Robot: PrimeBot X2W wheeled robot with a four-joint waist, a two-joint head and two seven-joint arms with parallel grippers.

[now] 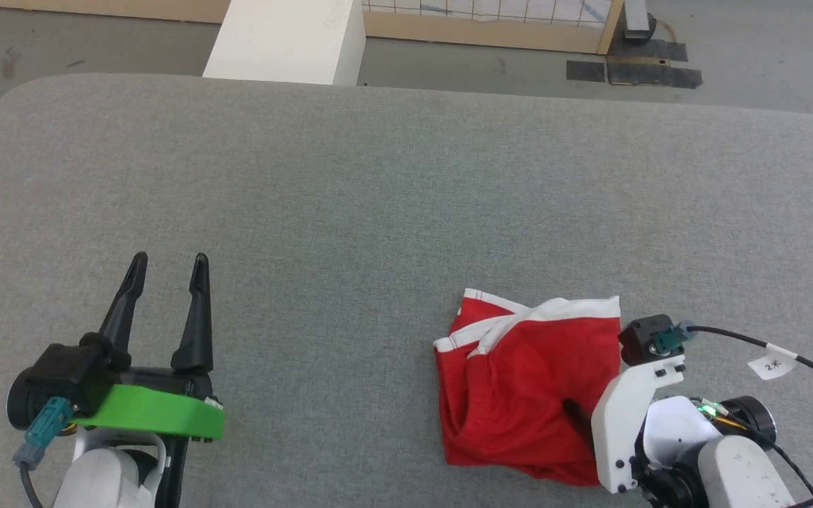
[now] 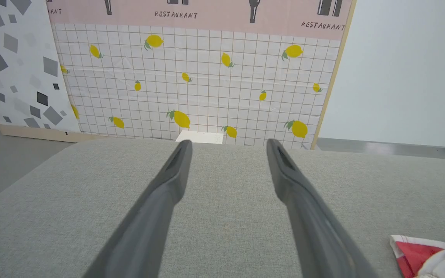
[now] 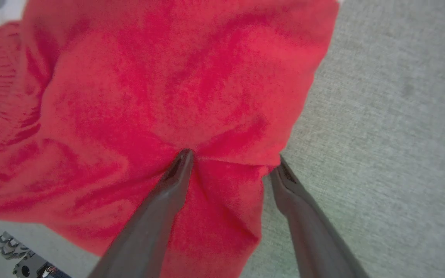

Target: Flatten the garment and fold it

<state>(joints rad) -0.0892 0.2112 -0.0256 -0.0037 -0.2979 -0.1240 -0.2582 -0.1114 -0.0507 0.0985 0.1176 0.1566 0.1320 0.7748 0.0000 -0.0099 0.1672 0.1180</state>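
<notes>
garment (image 1: 519, 381): I am seeing soft, matt red cloth.
bench (image 1: 378, 197): grey woven cloth is looking rough, matt.
my fingers (image 2: 157, 216): dark plastic is looking smooth, matt.

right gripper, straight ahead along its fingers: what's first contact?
The garment. The open right gripper points into the red fabric, one fingertip over it, the other at its edge; whether the tips already touch is unclear.

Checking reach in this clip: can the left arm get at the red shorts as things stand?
Probably yes. The left gripper stands open, left of the garment, with only grey table between them. The right gripper, fingers open, is at its right side, so the left edge looks free.
</notes>
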